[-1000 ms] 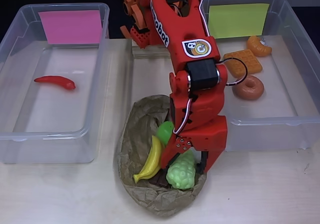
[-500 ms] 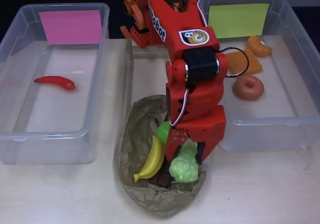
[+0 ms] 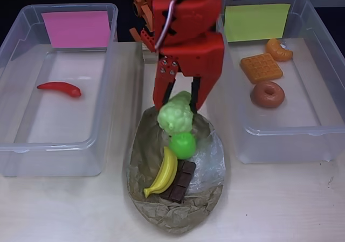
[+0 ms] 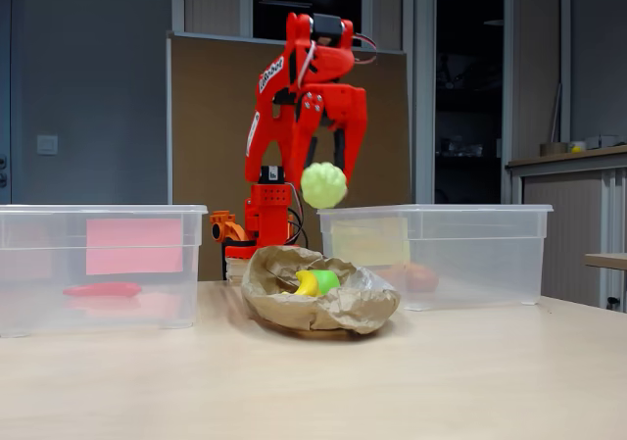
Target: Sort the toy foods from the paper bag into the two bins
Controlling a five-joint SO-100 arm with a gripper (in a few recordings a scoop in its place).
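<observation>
Three toys lay in the paper bag (image 3: 161,199) at the bottom centre of the overhead view: a yellow banana (image 3: 163,173), a dark chocolate bar (image 3: 181,181) beside it, and a green apple (image 3: 183,145) just above them. Its crumpled brown paper and clear window patch looked limp, likely to shift if nudged.

Over the bag's upper rim hung the green grapes (image 3: 175,114), pinched between the red fingers (image 3: 178,99). The fixed view put the bunch (image 4: 323,184) well clear of the bag, above bin-rim height. It was a pale, knobbly lump, probably hollow plastic: light, stiff, a little slick. Its bumps gave the fingers purchase, so a hold across its middle seemed sound.

Farther up, at left, the pink-labelled bin (image 3: 16,145) held a red chili (image 3: 59,89). At right, the yellow-green-labelled bin (image 3: 323,139) held a brown donut (image 3: 267,94), an orange waffle (image 3: 261,67) and an orange croissant (image 3: 278,49).
</observation>
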